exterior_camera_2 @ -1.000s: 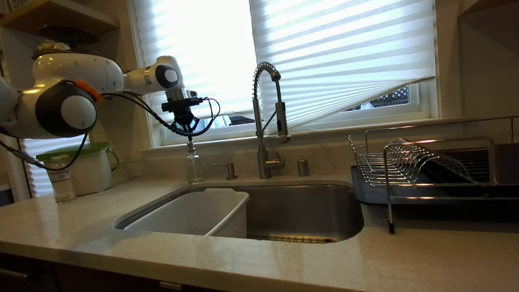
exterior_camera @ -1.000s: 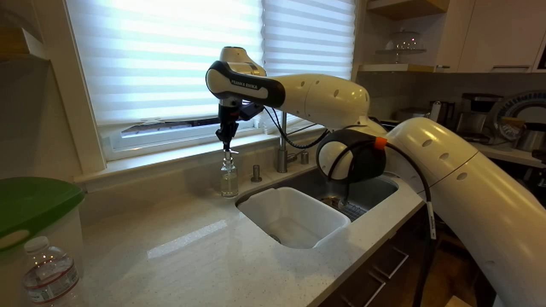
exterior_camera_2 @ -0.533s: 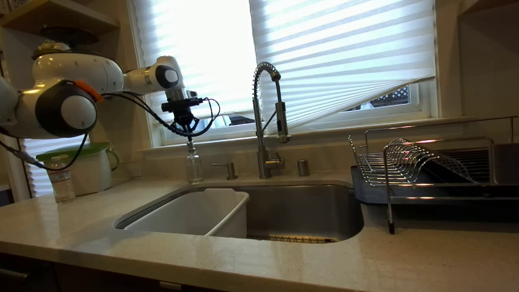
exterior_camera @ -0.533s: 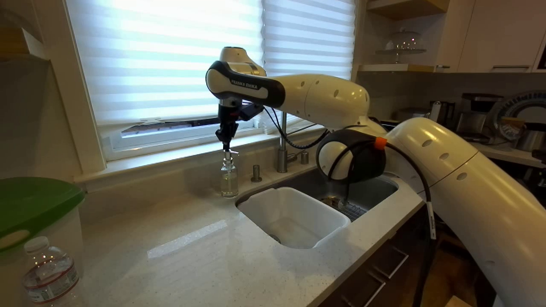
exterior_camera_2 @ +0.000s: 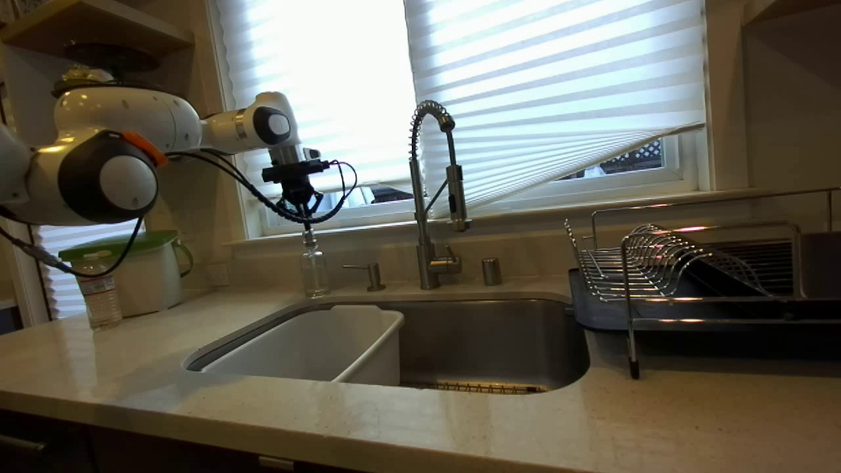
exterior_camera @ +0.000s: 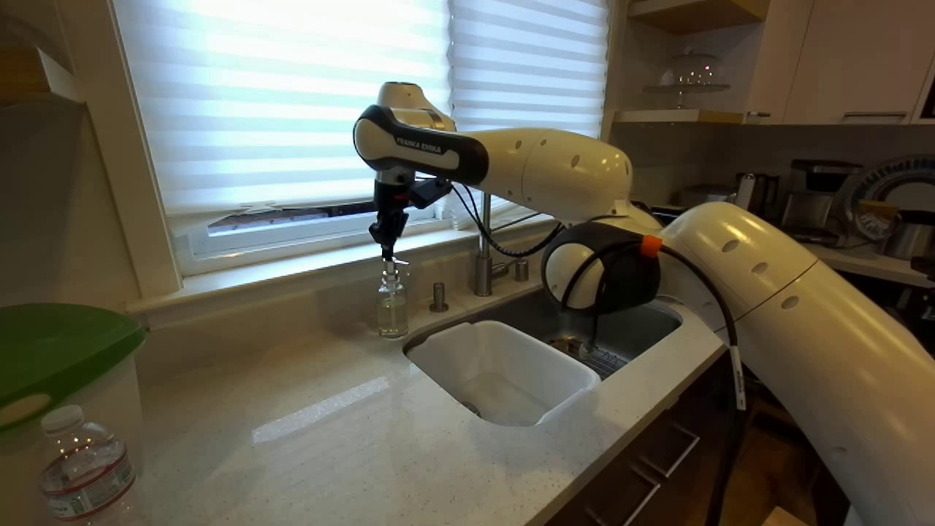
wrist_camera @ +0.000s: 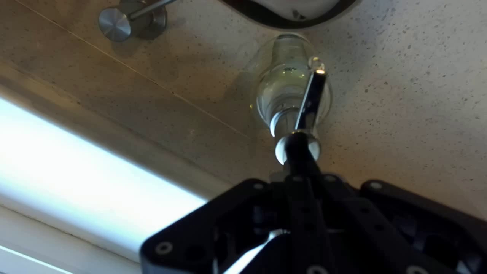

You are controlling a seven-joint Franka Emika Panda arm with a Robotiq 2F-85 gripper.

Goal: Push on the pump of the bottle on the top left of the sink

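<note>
The clear bottle (exterior_camera: 393, 313) stands upright on the countertop by the back left corner of the sink (exterior_camera_2: 499, 335). It also shows in an exterior view (exterior_camera_2: 315, 274) and in the wrist view (wrist_camera: 279, 89). Its silvery pump (exterior_camera: 399, 262) has a short nozzle, seen in the wrist view (wrist_camera: 312, 97) pointing away from my gripper. My gripper (exterior_camera: 388, 254) points straight down with its fingers together. In the wrist view its dark fingertips (wrist_camera: 298, 144) cover the middle of the pump head and appear to rest on it. Nothing shows between the fingers.
A white tub (exterior_camera: 504, 372) sits inside the steel sink. A metal soap dispenser (exterior_camera_2: 373, 276) and the tall faucet (exterior_camera_2: 424, 197) stand beside the bottle. The window sill (exterior_camera: 314, 256) is behind. A dish rack (exterior_camera_2: 690, 282), a green-lidded container (exterior_camera_2: 151, 276) and a water bottle (exterior_camera_2: 98, 295) are farther off.
My arm and gripper have hardly moved. The pump's nozzle sits at about the same height above the bottle. The bottle has stayed in place and the fingers have stayed together.
</note>
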